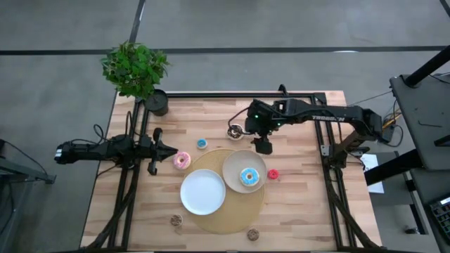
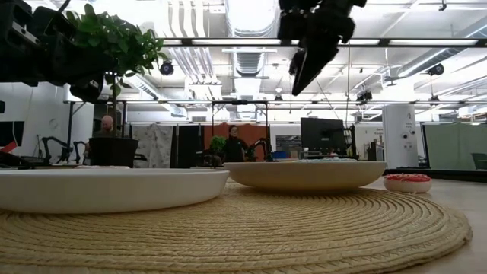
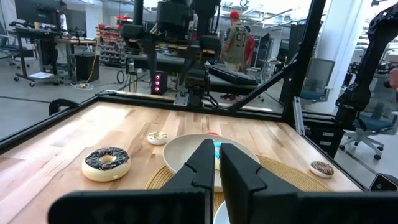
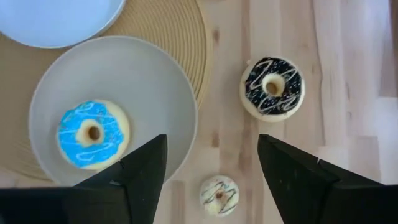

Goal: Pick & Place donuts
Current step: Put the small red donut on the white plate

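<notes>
Right gripper (image 1: 262, 146) hangs above the table, closed on a small white drizzled donut.
1 blue donut (image 4: 92, 134) sits on the beige plate (image 4: 158, 81); next looks like setting the white one down beside the chocolate donut (image 4: 272, 86) nearby. Left gripper (image 1: 171, 150) waits clenched.

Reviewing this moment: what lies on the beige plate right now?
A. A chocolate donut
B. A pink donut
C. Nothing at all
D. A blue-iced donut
D. The high view shows a blue-iced donut lying alone on the beige plate, and the right wrist view shows the same; the pink donut and the chocolate donut lie on the bare wood.
</notes>
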